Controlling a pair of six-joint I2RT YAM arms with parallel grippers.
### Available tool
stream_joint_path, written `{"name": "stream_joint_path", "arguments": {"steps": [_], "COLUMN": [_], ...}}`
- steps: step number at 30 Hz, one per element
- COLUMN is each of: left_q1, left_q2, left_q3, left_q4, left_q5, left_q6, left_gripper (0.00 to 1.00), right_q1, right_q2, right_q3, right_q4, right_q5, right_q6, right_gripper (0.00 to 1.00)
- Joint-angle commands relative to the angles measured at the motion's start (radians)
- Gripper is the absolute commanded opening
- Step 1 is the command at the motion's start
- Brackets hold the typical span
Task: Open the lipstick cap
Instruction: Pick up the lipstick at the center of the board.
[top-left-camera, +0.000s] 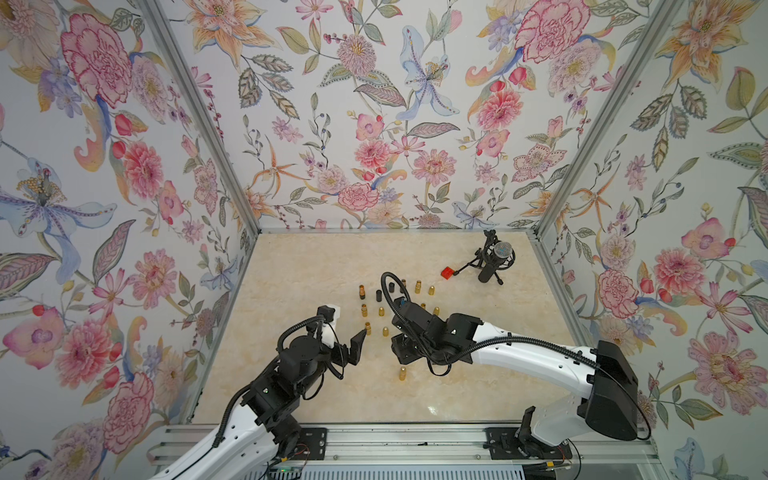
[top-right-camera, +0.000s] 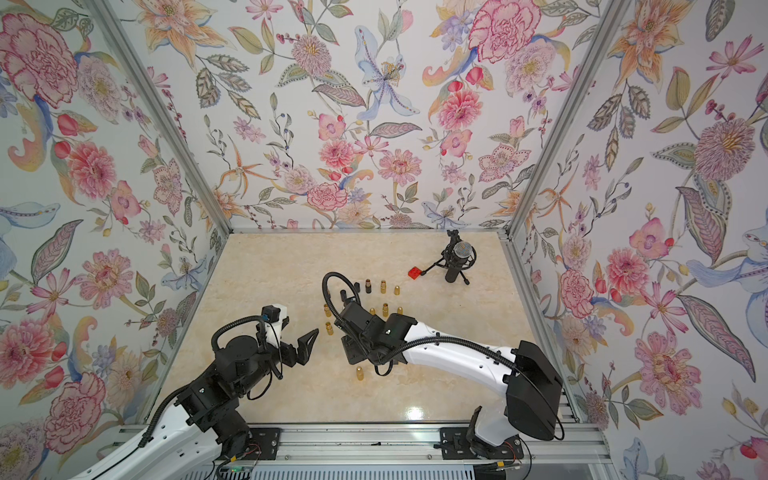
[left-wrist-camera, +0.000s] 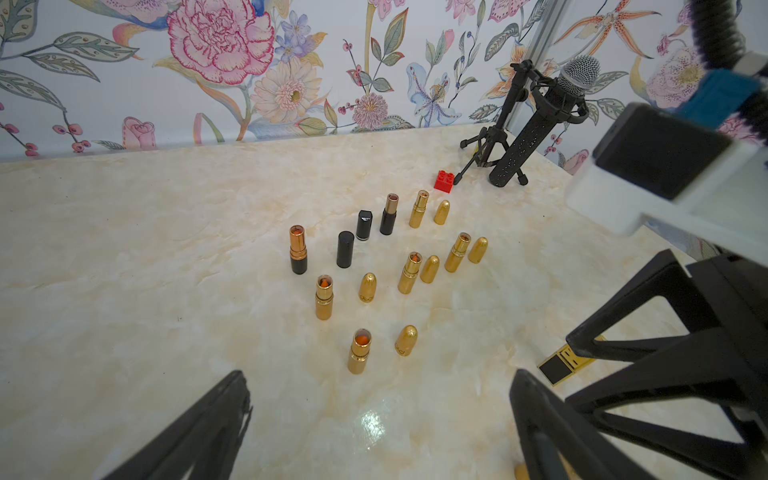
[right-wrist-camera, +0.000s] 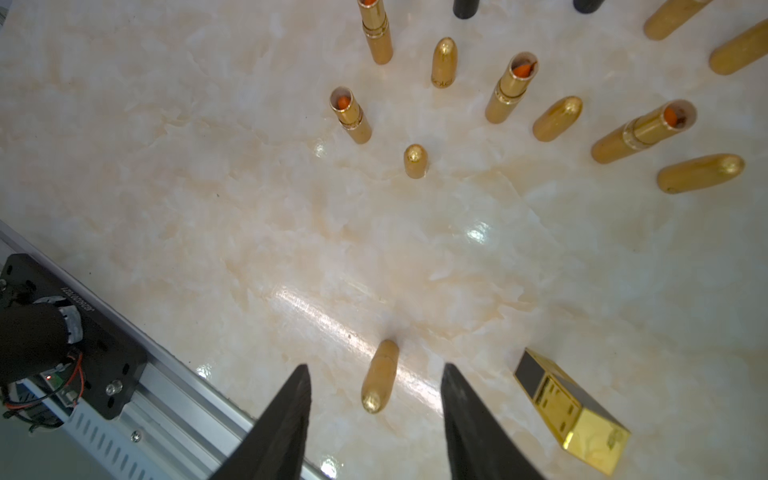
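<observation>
Leftmost, the left jaws hover over the cream marble-patterned desk (top-left-camera: 311, 270), spread wide and holding nothing. Ahead of them in the left wrist view stands an opened gold lipstick tube (left-wrist-camera: 359, 351) with an orange stick showing in its mouth. Its gold bullet-shaped cap (left-wrist-camera: 406, 340) stands beside it, and neither jaw touches either one. More such tube-and-cap pairs stand in rows beyond, with a few black cylindrical tubes (left-wrist-camera: 345, 249) upright among the far rows.

Toward the middle, nearer the front rail than the rows, the task's thing stands upright on its own: a gold bullet-shaped lipstick (top-left-camera: 402, 373) with its cap on. Both top views show it, and the right jaws point down at the desk close by it.

In the right wrist view this gold bullet-shaped lipstick (right-wrist-camera: 380, 376) sits in the gap between the two black jaws, roughly centred, with bare desk showing on each side. The right jaws are parted and released, gripping nothing. Just beside them a square gold-and-black lipstick case (right-wrist-camera: 565, 407) stands upright on the desk, apart from the capped one.

Further right, toward the back corner, a small red toy brick (top-left-camera: 448, 272) sits at the foot of a black tripod leg. The tripod carries a microphone with a silver mesh head (top-left-camera: 500, 251).
</observation>
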Motion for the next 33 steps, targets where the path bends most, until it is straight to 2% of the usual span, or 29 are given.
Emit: {"name": "stream_joint_path", "arguments": {"steps": [1, 8, 11, 33], "left_q1": [-0.005, -0.006, -0.004, -0.005], "left_q2": [-0.009, 0.014, 0.009, -0.013], "left_q3": [0.028, 0.051, 0.052, 0.045], "left_q4": [-0.030, -0.066, -0.074, -0.079], "left_q5": [0.053, 0.079, 0.067, 0.032], "left_q6": [-0.013, -0.007, -0.007, -0.019], "left_gripper": [0.99, 0.99, 0.99, 0.99], "right_q1": [0.029, 0.070, 0.071, 0.097], "right_q2": [-0.013, 0.076, 0.105, 0.167], "right_q3": [-0.031, -0.027, -0.034, -0.071], "right_q4": [-0.033, -0.026, -0.021, 0.005], "right_q5": [-0.012, 0.013, 0.018, 0.061], "right_q6": [0.076, 0.118, 0.135, 0.165], "right_gripper": [0.53, 0.52, 0.48, 0.33]}}
